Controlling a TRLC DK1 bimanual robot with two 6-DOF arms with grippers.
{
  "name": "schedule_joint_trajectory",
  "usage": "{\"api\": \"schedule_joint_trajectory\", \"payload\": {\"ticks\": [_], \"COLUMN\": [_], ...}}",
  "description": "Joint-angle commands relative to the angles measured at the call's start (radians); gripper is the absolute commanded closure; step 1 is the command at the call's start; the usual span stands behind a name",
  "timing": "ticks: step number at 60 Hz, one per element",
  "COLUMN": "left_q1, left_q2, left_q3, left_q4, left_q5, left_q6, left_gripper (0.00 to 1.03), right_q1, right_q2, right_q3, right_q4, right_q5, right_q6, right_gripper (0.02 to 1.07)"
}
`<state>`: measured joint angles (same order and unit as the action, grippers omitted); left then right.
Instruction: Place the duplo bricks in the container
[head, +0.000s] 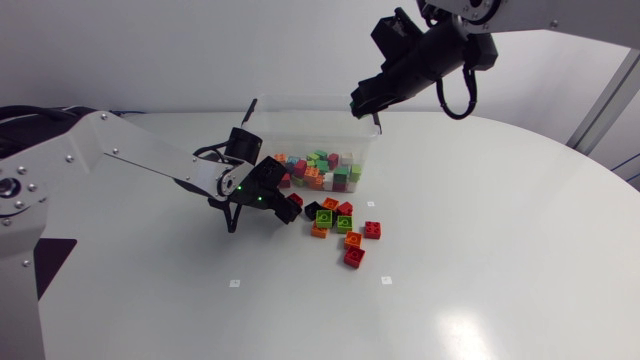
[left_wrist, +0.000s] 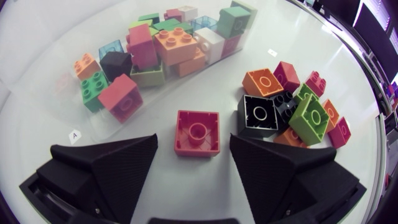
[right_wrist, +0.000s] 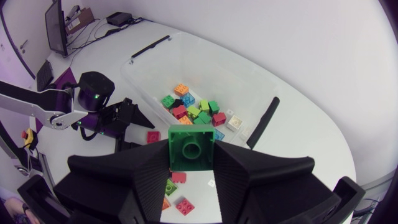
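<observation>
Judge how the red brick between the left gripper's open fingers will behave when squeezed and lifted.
The red brick looks like hard moulded plastic, so it probably stays stiff when squeezed. It lies flat, hollow side up, so it should slide rather than roll. Its smooth walls may slip against the fingers.

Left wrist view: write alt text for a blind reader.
The open left tool straddles a red brick lying upside down on the white table. Ahead stands a clear container holding mixed bricks; a loose pile lies beside the red brick.
</observation>
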<state>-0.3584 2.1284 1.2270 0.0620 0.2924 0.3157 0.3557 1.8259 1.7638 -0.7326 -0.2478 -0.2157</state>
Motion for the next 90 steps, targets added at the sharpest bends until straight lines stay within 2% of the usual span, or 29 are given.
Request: {"api": "schedule_joint_trajectory", "payload": {"ticks": [1,2,5,19,21,27,29,32,41,49,55,66,90], "left_q1": [0.009,0.009,0.009,0.001,-0.001,-0.001,0.001,0.001,0.007,0.016,0.029,0.039,0.078], "left_q2": [0.03,0.031,0.038,0.033,0.028,-0.007,-0.028,-0.064,-0.194,-0.347,-0.455,-0.573,-0.466], "left_q3": [0.025,0.026,0.028,0.012,0.006,-0.026,-0.041,-0.067,-0.158,-0.225,-0.228,-0.184,0.019], "left_q4": [0.002,0.004,0.006,-0.001,-0.001,-0.004,-0.011,-0.021,-0.037,-0.073,-0.11,-0.133,-0.08], "left_q5": [0.019,0.022,0.03,0.08,0.082,0.086,0.086,0.088,0.086,0.088,0.093,0.093,0.091], "left_q6": [0.02,0.02,0.023,0.037,0.04,0.042,0.046,0.054,0.06,0.062,0.051,-0.001,-0.132], "left_gripper": [0.32,0.39,0.48,0.8,0.8,0.81,0.85,0.85,0.85,0.85,0.85,0.85,0.85], "right_q1": [0.008,0.008,0.009,0.014,0.014,0.015,0.015,0.014,0.005,0.006,0.006,0.0,-0.02], "right_q2": [0.064,0.075,0.098,0.207,0.216,0.254,0.266,0.289,0.345,0.355,0.328,0.207,-0.093], "right_q3": [0.049,0.057,0.074,0.169,0.178,0.218,0.23,0.25,0.303,0.315,0.292,0.143,-0.253], "right_q4": [0.015,0.021,0.03,0.058,0.058,0.059,0.061,0.059,0.055,0.053,0.055,0.087,0.145], "right_q5": [-0.008,-0.011,-0.013,-0.011,-0.011,-0.008,-0.004,-0.002,0.002,0.016,0.018,0.019,0.024], "right_q6": [0.022,0.024,0.032,0.056,0.058,0.064,0.065,0.065,0.07,0.073,0.076,0.072,0.035], "right_gripper": [0.73,0.73,0.73,0.73,0.72,0.6,0.54,0.47,0.37,0.15,0.14,0.14,0.14]}}
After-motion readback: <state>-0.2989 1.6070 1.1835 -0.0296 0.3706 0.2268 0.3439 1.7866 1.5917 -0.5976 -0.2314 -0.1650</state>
